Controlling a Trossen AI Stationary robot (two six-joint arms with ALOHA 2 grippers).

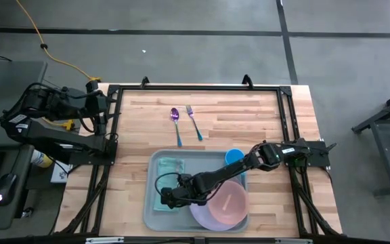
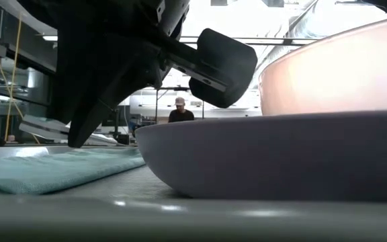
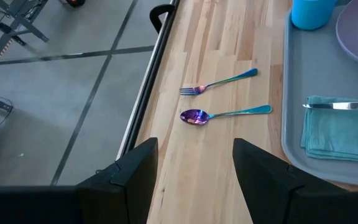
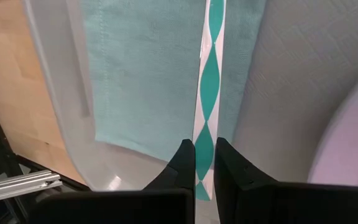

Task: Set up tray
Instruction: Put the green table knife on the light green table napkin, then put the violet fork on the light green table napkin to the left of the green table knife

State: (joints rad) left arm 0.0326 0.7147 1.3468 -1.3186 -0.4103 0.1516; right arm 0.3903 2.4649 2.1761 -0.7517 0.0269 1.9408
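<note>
Right gripper (image 4: pixel 204 163) clamped on knife (image 4: pixel 209 93) over cloth (image 4: pixel 142 74), crowded by tray (image 4: pixel 55 93) rim; left gripper (image 3: pixel 194 163) parked spread apart.

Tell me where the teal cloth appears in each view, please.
High view: teal cloth in the tray's left part.
Low view: flat at lower left.
Left wrist view: right edge, under a knife.
Right wrist view: upper centre.
Shared landmark: the lavender plate.
</note>
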